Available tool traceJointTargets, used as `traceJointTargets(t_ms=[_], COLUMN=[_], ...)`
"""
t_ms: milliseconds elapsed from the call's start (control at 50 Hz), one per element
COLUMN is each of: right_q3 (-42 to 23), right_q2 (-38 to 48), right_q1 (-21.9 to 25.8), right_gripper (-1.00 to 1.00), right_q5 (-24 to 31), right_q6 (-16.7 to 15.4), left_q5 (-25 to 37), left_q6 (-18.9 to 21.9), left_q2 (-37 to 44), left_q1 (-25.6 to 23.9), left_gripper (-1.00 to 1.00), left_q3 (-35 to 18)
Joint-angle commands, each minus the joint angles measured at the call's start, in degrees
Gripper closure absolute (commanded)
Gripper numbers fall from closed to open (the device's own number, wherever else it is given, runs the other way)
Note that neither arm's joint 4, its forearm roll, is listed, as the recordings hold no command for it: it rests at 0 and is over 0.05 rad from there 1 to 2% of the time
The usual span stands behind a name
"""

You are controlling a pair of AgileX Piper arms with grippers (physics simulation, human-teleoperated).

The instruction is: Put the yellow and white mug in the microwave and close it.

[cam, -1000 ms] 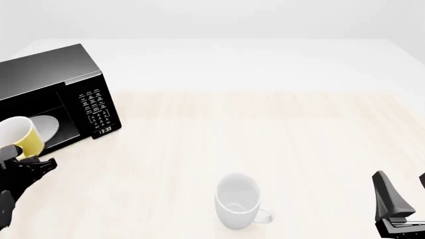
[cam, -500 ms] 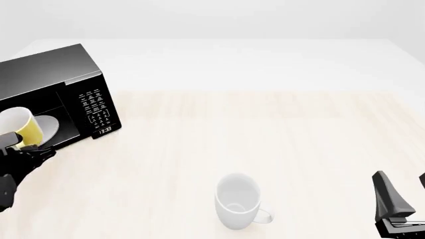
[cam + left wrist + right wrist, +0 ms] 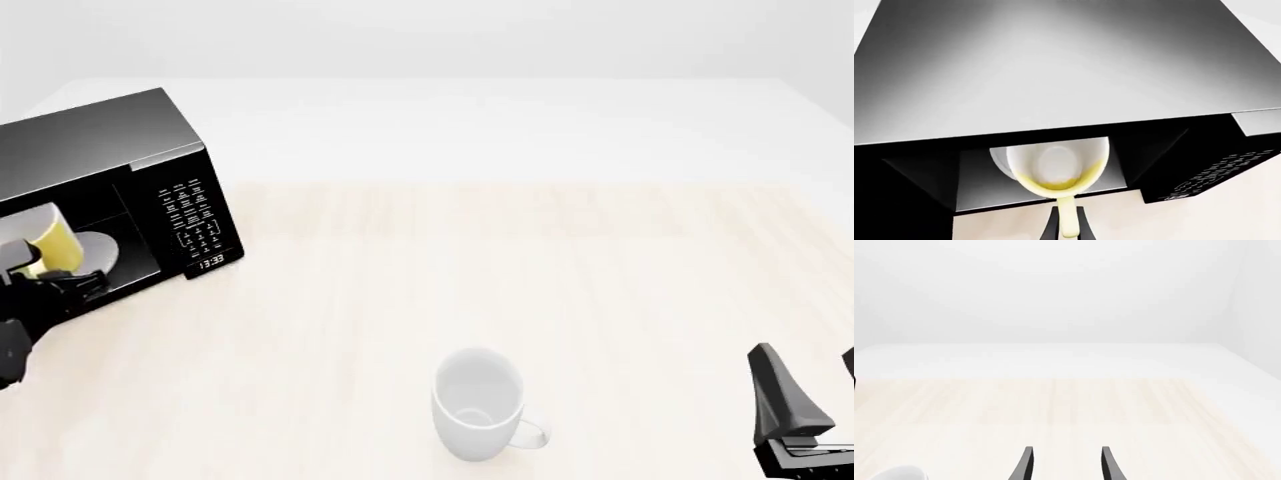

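The black microwave (image 3: 107,160) stands at the table's far left with its cavity open and its keypad (image 3: 194,222) facing right of the opening. The yellow and white mug (image 3: 54,240) hangs tilted in the mouth of the cavity, just in front of the white turntable plate (image 3: 96,252). My left gripper (image 3: 64,282) is shut on its handle. In the left wrist view the mug (image 3: 1054,167) shows its white inside, and the yellow handle (image 3: 1066,222) sits between my fingers (image 3: 1051,229). My right gripper (image 3: 807,415) rests open at the front right edge, holding nothing.
A larger all-white mug (image 3: 477,403) stands upright on the wood tabletop near the front middle; its edge shows in the right wrist view (image 3: 895,474). In that view the right gripper (image 3: 1066,464) points over bare tabletop.
My left gripper has carried the yellow mug forward and up, from in front of the microwave into the mouth of its cavity. The right arm and white mug have not moved.
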Motion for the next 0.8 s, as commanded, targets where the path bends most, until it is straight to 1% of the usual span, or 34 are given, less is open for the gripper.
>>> traceJointTargets(t_ms=[20, 260, 360, 480, 700, 800], right_q3=[0.0, 0.0, 0.0, 0.0, 0.0, 0.0], right_q2=[0.0, 0.0, 0.0, 0.0, 0.0, 0.0], right_q1=[0.0, 0.0, 0.0, 0.0, 0.0, 0.0], right_gripper=[-1.00, -1.00, -1.00, -1.00, -1.00, -1.00], right_q5=[0.0, 0.0, 0.0, 0.0, 0.0, 0.0], right_q6=[0.0, 0.0, 0.0, 0.0, 0.0, 0.0], left_q5=[2.7, 4.7, 5.8, 5.7, 8.7, 8.8], left_q6=[-0.5, -1.0, -1.6, -1.3, -2.3, -2.3], left_q2=[2.2, 3.3, 4.2, 5.4, 7.5, 8.1], left_q1=[1.3, 2.5, 2.0, 1.5, 1.8, 2.0], left_gripper=[1.00, 1.00, 1.00, 1.00, 1.00, 1.00], left_q3=[-3.8, -6.6, -8.3, -9.3, -14.1, -14.7])
